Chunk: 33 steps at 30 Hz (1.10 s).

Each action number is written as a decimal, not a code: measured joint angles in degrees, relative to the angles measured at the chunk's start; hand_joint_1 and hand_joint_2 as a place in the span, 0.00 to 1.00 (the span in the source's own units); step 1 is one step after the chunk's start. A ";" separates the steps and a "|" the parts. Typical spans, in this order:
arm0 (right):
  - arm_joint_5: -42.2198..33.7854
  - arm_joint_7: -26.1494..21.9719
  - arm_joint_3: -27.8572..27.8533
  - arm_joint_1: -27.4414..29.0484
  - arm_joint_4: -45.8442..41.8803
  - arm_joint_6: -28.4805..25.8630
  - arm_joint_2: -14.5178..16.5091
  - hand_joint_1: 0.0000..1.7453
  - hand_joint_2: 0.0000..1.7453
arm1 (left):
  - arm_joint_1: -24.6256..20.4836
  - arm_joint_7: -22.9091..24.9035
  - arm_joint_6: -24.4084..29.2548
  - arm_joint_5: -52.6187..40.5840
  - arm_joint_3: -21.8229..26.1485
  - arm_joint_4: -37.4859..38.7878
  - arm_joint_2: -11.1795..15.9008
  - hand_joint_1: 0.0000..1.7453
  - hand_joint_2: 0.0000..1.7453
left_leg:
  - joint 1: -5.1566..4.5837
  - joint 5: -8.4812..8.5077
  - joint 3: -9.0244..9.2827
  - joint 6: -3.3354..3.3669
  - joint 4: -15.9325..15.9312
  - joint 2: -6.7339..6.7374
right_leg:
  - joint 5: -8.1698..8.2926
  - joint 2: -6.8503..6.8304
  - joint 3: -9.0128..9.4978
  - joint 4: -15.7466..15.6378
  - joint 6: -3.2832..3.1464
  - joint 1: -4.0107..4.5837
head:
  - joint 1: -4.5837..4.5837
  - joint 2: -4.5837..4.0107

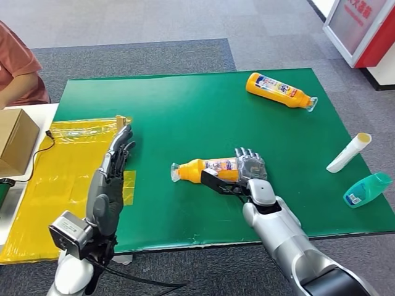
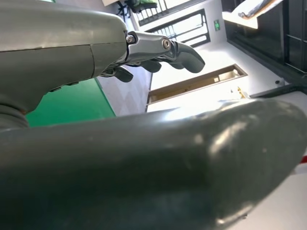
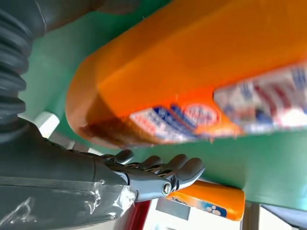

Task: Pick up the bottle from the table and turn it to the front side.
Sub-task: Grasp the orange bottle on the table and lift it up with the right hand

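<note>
Now: right hand (image 1: 250, 168) open around the base of the orange plastic bottle (image 1: 207, 169), which lies on its side mid green counter mat (image 1: 186, 111).
Bottle's clear cap points to 9 o'clock. Left hand (image 1: 114, 166) at 8 o'clock, fingers apart, holding nothing.

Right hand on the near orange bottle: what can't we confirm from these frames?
- Grasp: in the head view the right hand covers the base of the near orange bottle; finger contact is hidden.
- Label text: blurred in the right wrist view.
- Left hand: palm faces away.
</note>
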 joint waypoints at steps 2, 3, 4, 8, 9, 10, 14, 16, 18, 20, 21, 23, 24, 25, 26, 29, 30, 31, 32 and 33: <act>1.18 0.12 0.22 -0.46 1.48 -0.02 0.34 0.00 1.00 | -0.28 -0.06 0.00 0.08 -0.15 0.01 0.02 0.00 0.00 | 0.00 0.00 0.00 0.00 0.00 0.00 | 0.00 0.01 0.00 0.00 0.00 0.00 | -0.01 0.00; 1.38 0.13 0.30 -0.70 2.03 -0.03 0.47 0.00 1.00 | -0.39 -0.10 0.01 0.13 -0.17 0.01 0.02 0.00 0.00 | 0.00 0.00 0.01 0.00 0.00 0.00 | 0.00 0.01 0.00 0.00 0.00 0.00 | 0.00 0.00; 1.50 0.14 0.34 -0.98 2.50 -0.03 0.59 0.00 1.00 | -0.47 -0.13 0.00 0.22 -0.18 0.02 0.03 0.00 0.00 | 0.00 0.00 0.01 0.00 0.00 0.00 | 0.01 0.01 0.00 0.00 0.00 0.00 | 0.00 0.00; 1.69 0.13 0.41 -1.82 3.99 -0.04 1.03 0.48 1.00 | -0.66 -0.28 0.01 0.63 -0.18 0.03 0.08 0.00 0.00 | 0.00 0.00 0.02 0.00 0.00 0.01 | 0.01 0.01 0.01 0.00 0.00 0.00 | 0.00 0.00; 1.74 0.11 0.45 -1.95 4.29 -0.02 1.10 0.72 1.00 | -0.69 -0.31 0.01 0.68 -0.18 0.03 0.08 0.00 0.00 | 0.00 0.01 0.02 0.00 0.00 0.01 | 0.02 0.01 0.01 0.00 0.00 0.00 | 0.00 0.00; 1.84 0.04 0.50 -2.03 4.57 0.01 1.19 0.97 1.00 | -0.71 -0.34 0.01 0.75 -0.18 0.03 0.08 0.00 0.00 | 0.00 0.02 0.02 0.00 0.00 0.01 | 0.02 0.01 0.01 0.00 0.01 0.00 | 0.00 0.00; 2.53 -0.60 0.70 -2.28 5.53 -0.04 1.50 1.00 1.00 | -0.77 -0.51 0.05 1.16 -0.20 0.05 0.08 0.00 0.00 | 0.00 0.04 0.01 -0.01 0.00 0.00 | 0.04 0.01 0.01 0.00 0.01 0.00 | -0.01 0.00; 2.61 -0.93 0.71 -2.47 5.83 -0.27 1.57 1.00 1.00 | -0.78 -0.55 0.19 1.56 -0.20 0.07 0.09 0.00 0.00 | 0.00 0.04 0.02 0.00 0.00 0.00 | 0.04 0.01 0.01 0.00 0.01 0.00 | -0.01 0.00; 2.39 -1.32 0.70 -2.57 6.00 -0.77 1.59 1.00 1.00 | -0.78 -0.56 0.41 1.92 -0.19 0.14 0.10 0.00 0.00 | 0.00 0.04 0.02 0.00 0.00 0.01 | 0.04 0.01 0.00 0.00 0.01 0.00 | -0.01 0.00; 1.76 -1.97 0.65 -2.56 6.06 -1.61 1.59 1.00 1.00 | -0.77 -0.56 0.64 2.09 -0.17 0.26 0.10 0.00 0.00 | 0.00 0.04 0.02 0.00 0.00 0.01 | 0.04 0.01 0.00 0.00 0.01 0.00 | 0.00 0.00; 1.29 -2.45 0.59 -2.52 6.05 -2.13 1.59 1.00 1.00 | -0.77 -0.56 0.76 2.21 -0.16 0.33 0.10 0.00 0.00 | 0.00 0.04 0.02 0.00 0.00 0.01 | 0.04 0.01 0.00 0.00 0.01 0.00 | 0.00 0.00; 0.02 -3.70 0.28 -2.33 5.89 -3.10 1.59 1.00 1.00 | -0.73 -0.56 0.94 2.43 -0.15 0.47 0.12 0.00 0.00 | 0.00 0.04 0.01 -0.01 0.00 0.01 | 0.04 0.01 0.00 0.00 0.01 0.00 | 0.00 0.00; -0.81 -4.44 -0.01 -2.12 5.60 -3.50 1.59 1.00 1.00 | -0.69 -0.56 0.99 2.52 -0.14 0.52 0.15 0.00 0.00 | 0.00 0.04 0.01 0.00 0.00 0.01 | 0.04 0.01 0.00 0.00 0.02 0.00 | 0.00 0.00; -1.87 -5.29 -0.39 -1.84 5.11 -3.78 1.59 1.00 1.00 | -0.63 -0.56 1.03 2.56 -0.11 0.55 0.20 0.00 0.00 | 0.00 0.04 0.01 -0.01 0.00 0.00 | 0.04 0.01 0.00 0.00 0.02 0.00 | -0.01 0.00; -3.20 -6.27 -0.85 -1.46 4.39 -3.97 1.59 1.00 1.00 | -0.56 -0.57 1.08 2.60 -0.09 0.56 0.25 0.00 0.00 | 0.00 0.04 0.01 -0.01 0.00 0.00 | 0.04 0.01 0.00 0.00 0.02 0.00 | -0.01 0.00; -8.18 -9.32 -2.52 -0.11 1.22 -3.66 1.59 1.00 1.00 | -0.23 -0.63 1.31 2.67 0.00 0.56 0.40 0.00 0.00 | 0.00 0.04 0.00 0.00 0.00 0.00 | 0.03 0.00 -0.01 0.00 0.02 0.00 | 0.00 0.00; -10.19 -10.38 -3.12 0.36 -0.01 -3.24 1.59 1.00 1.00 | -0.08 -0.69 1.41 2.68 0.03 0.56 0.45 0.00 0.00 | 0.00 0.04 -0.01 0.00 0.00 0.00 | 0.03 0.00 -0.01 0.00 0.02 0.00 | 0.00 0.00; -12.60 -11.59 -3.75 0.86 -1.35 -2.65 1.59 1.00 1.00 | 0.09 -0.80 1.57 2.69 0.07 0.56 0.50 0.00 0.00 | 0.00 0.04 -0.01 0.00 0.00 0.00 | 0.03 0.00 -0.01 0.00 0.02 0.00 | 0.00 0.00; -15.70 -13.06 -4.44 1.46 -2.93 -1.85 1.59 1.00 1.00 | 0.27 -0.98 1.78 2.70 0.11 0.56 0.55 0.00 0.00 | 0.00 0.04 -0.01 0.00 0.00 0.00 | 0.03 0.00 -0.01 0.00 0.02 0.00 | -0.01 0.00; -19.51 -14.78 -5.21 2.20 -4.82 -0.94 1.59 1.00 1.00 | 0.49 -1.24 2.05 2.75 0.18 0.56 0.61 0.00 0.00 | 0.00 0.04 -0.01 0.00 0.00 0.00 | 0.03 0.00 -0.01 0.00 0.02 0.00 | 0.00 0.00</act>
